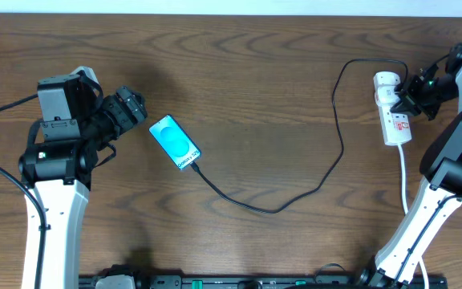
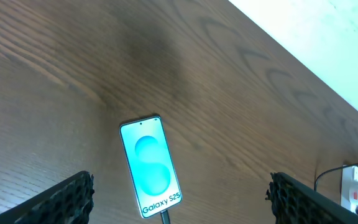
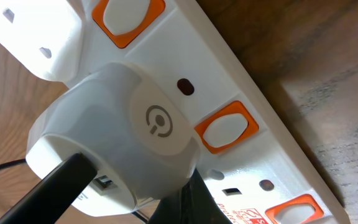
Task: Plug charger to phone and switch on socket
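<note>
The phone (image 1: pixel 175 143) lies flat left of centre with its turquoise screen lit. In the left wrist view the phone (image 2: pixel 150 165) sits just ahead of my open left gripper (image 2: pixel 180 186), between its wide-apart fingers (image 2: pixel 67 199) and untouched. The charger (image 1: pixel 279 209), a thin black cable, has its tip (image 2: pixel 165 218) in the phone's lower end. It loops right and up to a white adapter (image 3: pixel 123 137) seated in the socket (image 1: pixel 393 112). My right gripper (image 3: pixel 191 202) is shut, its dark tip against the socket (image 3: pixel 303 162) below the adapter, near an orange switch (image 3: pixel 225 127).
The socket's thick white cord (image 1: pixel 403 181) runs down toward the front edge beside the right arm. A second white plug (image 3: pixel 36 37) sits at the socket's end. The pale table edge (image 2: pixel 328 43) lies behind the phone.
</note>
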`<state>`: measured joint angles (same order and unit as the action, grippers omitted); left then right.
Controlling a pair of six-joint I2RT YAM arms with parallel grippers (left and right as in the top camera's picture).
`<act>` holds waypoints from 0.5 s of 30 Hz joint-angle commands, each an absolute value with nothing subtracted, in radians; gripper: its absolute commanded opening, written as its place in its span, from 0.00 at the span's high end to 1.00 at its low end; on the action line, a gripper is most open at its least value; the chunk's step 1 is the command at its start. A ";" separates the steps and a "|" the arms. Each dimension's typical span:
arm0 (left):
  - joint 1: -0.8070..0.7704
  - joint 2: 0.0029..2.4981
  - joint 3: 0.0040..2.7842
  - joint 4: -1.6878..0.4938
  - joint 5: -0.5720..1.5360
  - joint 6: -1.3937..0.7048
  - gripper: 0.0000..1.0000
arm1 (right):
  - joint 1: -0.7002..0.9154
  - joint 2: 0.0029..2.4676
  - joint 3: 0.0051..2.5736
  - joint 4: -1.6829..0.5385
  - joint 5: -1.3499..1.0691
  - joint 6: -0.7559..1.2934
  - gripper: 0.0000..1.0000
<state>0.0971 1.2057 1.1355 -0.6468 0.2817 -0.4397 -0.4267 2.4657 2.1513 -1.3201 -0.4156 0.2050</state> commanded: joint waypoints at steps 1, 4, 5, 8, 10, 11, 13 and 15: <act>0.101 1.209 1.135 -0.647 0.268 -0.420 0.09 | -0.420 2.500 2.152 -1.298 -0.493 0.178 0.99; 0.101 1.209 1.135 -0.647 0.268 -0.420 0.09 | -0.420 2.488 2.152 -1.298 -0.460 0.179 0.99; 0.101 1.209 1.135 -0.647 0.268 -0.420 0.09 | -0.420 2.481 2.152 -1.298 -0.451 0.178 0.99; 0.101 1.209 1.135 -0.647 0.268 -0.420 0.09 | -0.420 2.463 2.152 -1.299 -0.445 0.178 0.99; 0.101 1.209 1.135 -0.647 0.268 -0.420 0.09 | -0.421 2.449 2.152 -1.298 -0.445 0.178 0.99; 0.101 1.209 1.135 -0.647 0.268 -0.420 0.09 | -0.421 2.444 2.152 -1.298 -0.445 0.178 0.99; 0.101 1.209 1.135 -0.647 0.268 -0.420 0.09 | -0.425 2.433 2.152 -1.299 -0.446 0.178 0.99; 0.101 1.209 1.135 -0.647 0.268 -0.420 0.09 | -0.429 2.423 2.152 -1.301 -0.446 0.178 0.99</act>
<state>0.0971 1.2057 1.1355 -0.6472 0.2817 -0.4397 -0.4290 2.4657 2.1509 -1.3201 -0.4133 0.1963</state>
